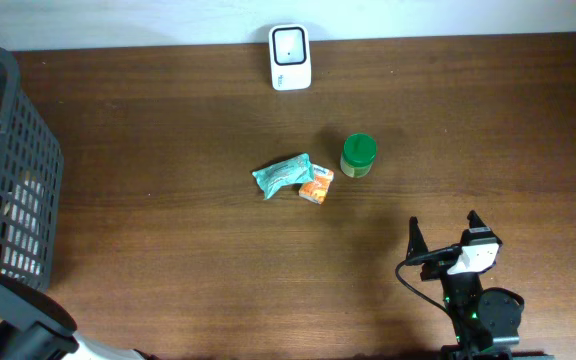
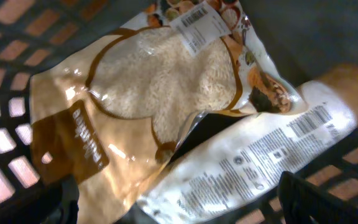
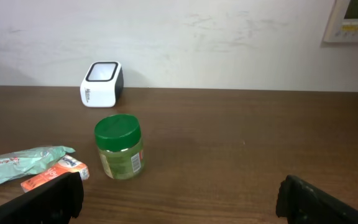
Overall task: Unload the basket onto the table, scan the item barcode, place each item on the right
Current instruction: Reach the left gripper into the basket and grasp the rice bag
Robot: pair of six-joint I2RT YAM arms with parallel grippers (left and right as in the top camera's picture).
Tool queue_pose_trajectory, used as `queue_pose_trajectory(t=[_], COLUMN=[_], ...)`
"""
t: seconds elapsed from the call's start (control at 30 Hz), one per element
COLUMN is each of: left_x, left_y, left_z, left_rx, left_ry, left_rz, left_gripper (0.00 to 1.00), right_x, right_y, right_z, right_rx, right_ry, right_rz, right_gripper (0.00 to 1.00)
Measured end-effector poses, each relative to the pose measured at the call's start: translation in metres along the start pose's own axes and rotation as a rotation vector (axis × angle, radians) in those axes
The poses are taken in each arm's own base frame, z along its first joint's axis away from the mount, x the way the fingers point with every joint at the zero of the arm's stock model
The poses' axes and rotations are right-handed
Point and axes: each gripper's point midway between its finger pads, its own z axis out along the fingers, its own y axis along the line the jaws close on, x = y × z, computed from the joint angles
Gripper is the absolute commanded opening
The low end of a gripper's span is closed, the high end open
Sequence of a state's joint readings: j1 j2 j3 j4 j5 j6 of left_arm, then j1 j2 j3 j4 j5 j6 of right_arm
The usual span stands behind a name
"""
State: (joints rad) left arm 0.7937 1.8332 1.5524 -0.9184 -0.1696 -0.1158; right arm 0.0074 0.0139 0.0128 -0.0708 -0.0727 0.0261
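- Left gripper [image 2: 185,204]: spread wide, in basket [image 1: 10,120] at left, over rice bag [image 2: 157,93].
- Right gripper [image 1: 446,231]: spread wide, near right.
- Scanner [image 1: 290,45]: far centre; green-lidded jar [image 1: 358,155] nearer.

The overhead camera looks straight down from well above on the brown worktop [image 1: 168,130]. It takes in the whole surface, the wall along the top edge and the black basket [image 1: 13,170] at the left. The left wrist camera is inside that basket, pointing down and very close to a rice bag [image 2: 160,81] and a white packet [image 2: 260,162]. The right wrist camera is low over the worktop's near side and faces the wall. With the overhead view it shares the scanner [image 3: 102,84], jar [image 3: 119,148], teal packet [image 3: 23,165] and orange packet [image 3: 55,174].
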Motion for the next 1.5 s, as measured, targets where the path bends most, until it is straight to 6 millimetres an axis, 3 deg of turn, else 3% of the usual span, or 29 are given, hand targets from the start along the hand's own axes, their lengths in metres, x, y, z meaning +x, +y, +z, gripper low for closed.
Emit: queue_pose_trajectory(t=[0.33, 0.53, 0.87, 1.07, 1.17, 1.5], left_x=[-0.003, 0.010, 0.006, 0.011, 0.009, -0.003], left_y=[-0.005, -0.008, 0.000, 0.014, 0.013, 0.011], left_z=[0.032, 0.059, 0.069, 0.091, 0.092, 0.099], left_rx=[-0.004, -0.008, -0.060, -0.108, -0.108, -0.112], left_ry=[-0.063, 0.007, 0.005, 0.039, 0.034, -0.014], left_rz=[0.167, 0.257, 0.280, 0.293, 0.336, 0.362], left_gripper=[1.00, 0.98, 0.99, 1.00, 1.00, 0.87], right_x=[0.000, 0.000, 0.000, 0.000, 0.000, 0.000], right_y=[0.000, 0.000, 0.000, 0.000, 0.000, 0.000], right_z=[0.000, 0.000, 0.000, 0.000, 0.000, 0.000], right_rx=[0.000, 0.000, 0.000, 0.000, 0.000, 0.000], right_ry=[0.000, 0.000, 0.000, 0.000, 0.000, 0.000], right_rz=[0.000, 0.001, 0.001, 0.000, 0.001, 0.001], right_gripper=[0.98, 0.98, 0.98, 0.98, 0.98, 0.98])
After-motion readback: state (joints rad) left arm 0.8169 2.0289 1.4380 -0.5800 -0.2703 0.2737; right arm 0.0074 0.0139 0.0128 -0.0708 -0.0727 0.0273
